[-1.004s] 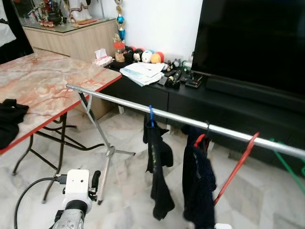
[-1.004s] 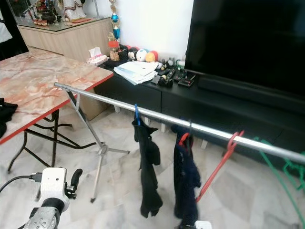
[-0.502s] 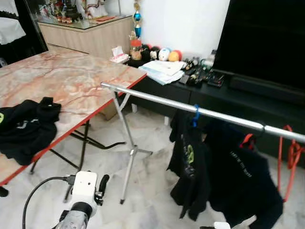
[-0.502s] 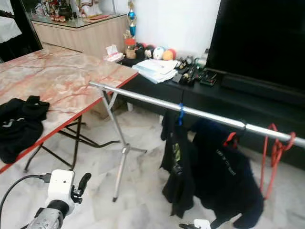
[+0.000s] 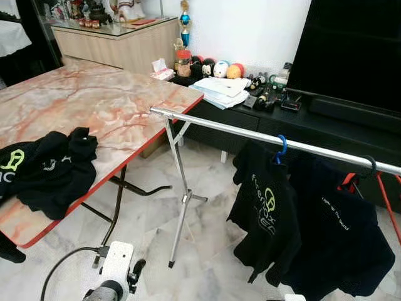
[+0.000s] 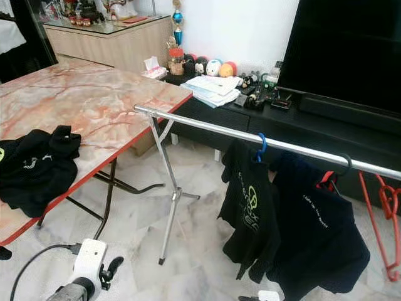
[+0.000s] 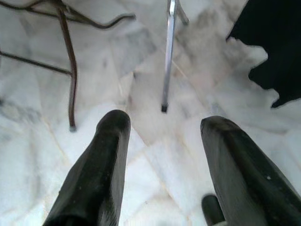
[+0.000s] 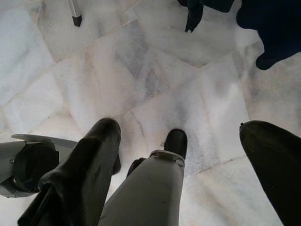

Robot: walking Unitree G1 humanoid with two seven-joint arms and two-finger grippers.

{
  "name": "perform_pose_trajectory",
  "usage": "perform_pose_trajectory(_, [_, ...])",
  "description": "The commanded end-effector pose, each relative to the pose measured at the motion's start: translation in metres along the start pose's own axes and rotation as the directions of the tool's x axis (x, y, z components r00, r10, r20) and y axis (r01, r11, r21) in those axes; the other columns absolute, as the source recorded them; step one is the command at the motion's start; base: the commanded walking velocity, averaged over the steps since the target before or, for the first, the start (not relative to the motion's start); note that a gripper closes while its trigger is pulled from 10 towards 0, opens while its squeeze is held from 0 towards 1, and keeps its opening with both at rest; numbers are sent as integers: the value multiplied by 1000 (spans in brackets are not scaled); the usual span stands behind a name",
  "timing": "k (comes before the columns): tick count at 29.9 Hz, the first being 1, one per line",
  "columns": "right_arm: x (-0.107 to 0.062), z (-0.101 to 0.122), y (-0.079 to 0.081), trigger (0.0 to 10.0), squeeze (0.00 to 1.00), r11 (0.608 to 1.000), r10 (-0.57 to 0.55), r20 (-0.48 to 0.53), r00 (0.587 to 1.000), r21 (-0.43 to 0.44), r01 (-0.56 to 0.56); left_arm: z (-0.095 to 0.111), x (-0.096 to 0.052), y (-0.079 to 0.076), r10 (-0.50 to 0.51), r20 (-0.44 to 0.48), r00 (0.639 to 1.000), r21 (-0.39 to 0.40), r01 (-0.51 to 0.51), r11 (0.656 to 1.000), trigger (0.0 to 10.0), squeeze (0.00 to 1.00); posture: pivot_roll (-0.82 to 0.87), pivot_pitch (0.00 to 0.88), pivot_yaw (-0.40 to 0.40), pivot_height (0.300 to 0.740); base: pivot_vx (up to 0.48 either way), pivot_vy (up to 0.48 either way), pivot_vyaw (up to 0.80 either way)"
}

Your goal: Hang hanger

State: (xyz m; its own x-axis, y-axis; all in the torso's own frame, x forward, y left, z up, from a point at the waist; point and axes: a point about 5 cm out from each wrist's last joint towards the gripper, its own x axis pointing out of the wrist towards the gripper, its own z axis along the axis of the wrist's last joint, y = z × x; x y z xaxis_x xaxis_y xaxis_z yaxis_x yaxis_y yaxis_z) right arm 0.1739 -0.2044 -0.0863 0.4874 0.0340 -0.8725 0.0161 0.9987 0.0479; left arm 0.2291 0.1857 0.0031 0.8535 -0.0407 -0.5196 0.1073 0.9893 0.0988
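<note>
My left gripper [image 7: 160, 141] hangs low over the marble floor [image 7: 155, 155], jaws apart, nothing between them; past its fingers [image 7: 101, 160] I see the foot of the rack leg [image 7: 168, 56] and a table leg [image 7: 69, 70]. My right gripper [image 8: 183, 169] also points at the floor, jaws wide apart and empty, with dark cloth hems at the far edge of that view. In the head views the left wrist unit [image 5: 116, 266] sits low near the table's corner.

Silver rail [image 5: 219, 125] runs across from the table edge toward my right, on a thin folding leg [image 5: 178, 207]. On it a blue hanger [image 5: 280, 147] carries a black shirt with green print [image 5: 263, 210]; just beside it a black-hooked hanger [image 6: 341, 166] carries a black shirt with small white text [image 5: 341, 238], the two shirts touching. Further right on the rail, bare red hangers [image 6: 385, 213] dangle, no garment on them.

Marble-top table [image 5: 106, 106] with red edge is on my left; a black garment [image 5: 53, 166] lies crumpled on it near the front edge. Behind the rail, a low black TV console [image 5: 250, 119] with papers [image 5: 222, 91] and small toys [image 5: 216, 68], big dark TV [image 5: 357, 50] above.
</note>
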Motion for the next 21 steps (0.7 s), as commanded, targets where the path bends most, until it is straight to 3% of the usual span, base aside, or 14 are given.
perform_pose_trajectory(1, [0, 0, 1, 10000, 0, 1000, -6, 8, 1000, 17, 6, -11, 5, 12, 31, -44, 999, -31, -33, 999, 10000, 0, 10, 29, 47, 740, 0, 0, 0])
perform_pose_trajectory(5, [0, 0, 1, 10000, 0, 1000, -12, 12, 1000, 21, 11, -28, 14, 22, 74, -114, 991, -61, -82, 995, 10000, 0, 14, 22, 45, 740, 0, 0, 0])
perform_pose_trajectory(9, [0, 1, 1, 10000, 0, 999, -23, 19, 1000, 25, 22, -47, 14, 25, 97, -203, 974, -55, -110, 992, 10000, 0, 10, 18, 45, 740, 0, 0, 0])
perform_pose_trajectory(13, [0, 1, 1, 10000, 0, 999, -30, 24, 999, 29, 29, -69, 10, 22, 102, -287, 952, -39, -118, 992, 10000, 0, 11, 12, 47, 740, 0, 0, 0])
perform_pose_trajectory(14, [0, 2, 1, 10000, 0, 999, -39, 39, 998, 35, 37, -84, 5, 20, 113, -351, 930, -15, -126, 992, 10000, 0, 13, 2, 45, 740, 0, 0, 0])
perform_pose_trajectory(21, [0, 2, 2, 10000, 0, 997, -47, 69, 996, 69, 42, -106, -6, 21, 147, -423, 894, -32, -177, 984, 10000, 0, 25, 0, 47, 740, 0, 0, 0])
